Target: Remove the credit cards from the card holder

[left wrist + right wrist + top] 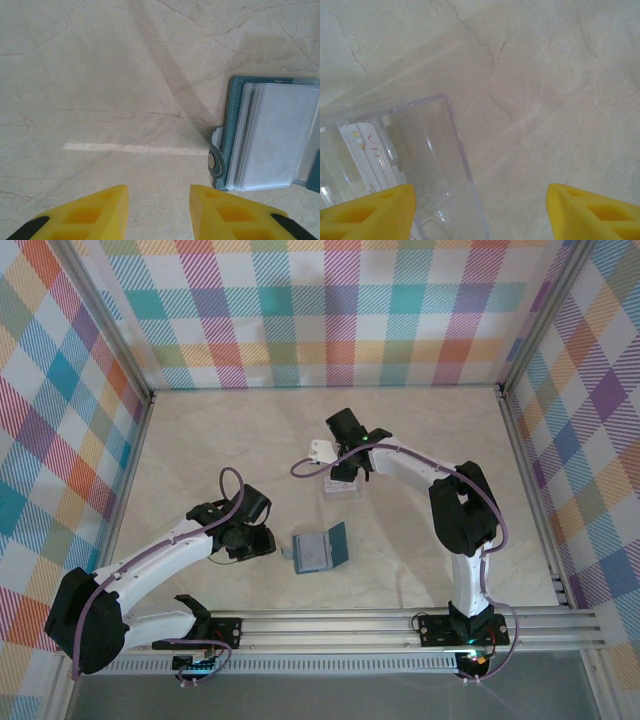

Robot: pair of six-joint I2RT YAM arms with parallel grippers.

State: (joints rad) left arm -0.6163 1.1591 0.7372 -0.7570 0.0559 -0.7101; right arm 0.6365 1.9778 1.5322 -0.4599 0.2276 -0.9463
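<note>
The card holder (320, 550) lies open on the table, teal outside with pale clear sleeves inside (272, 140); its snap tab (216, 162) points toward my left gripper. That left gripper (157, 192) (265, 540) stands open just left of the holder, with bare table between its yellow fingers. Farther back, my right gripper (342, 475) (480, 192) is open wide over a clear plastic box (415, 165) (338, 488). A pale whitish credit card (367, 150) with red print shows through the box's wall. The box's corner reaches in beside the left finger.
Plaid walls enclose the beige marble-look table (200, 440) on three sides. A metal rail (400, 625) with both arm bases runs along the near edge. A faint white scuff line (130, 148) marks the table ahead of the left fingers.
</note>
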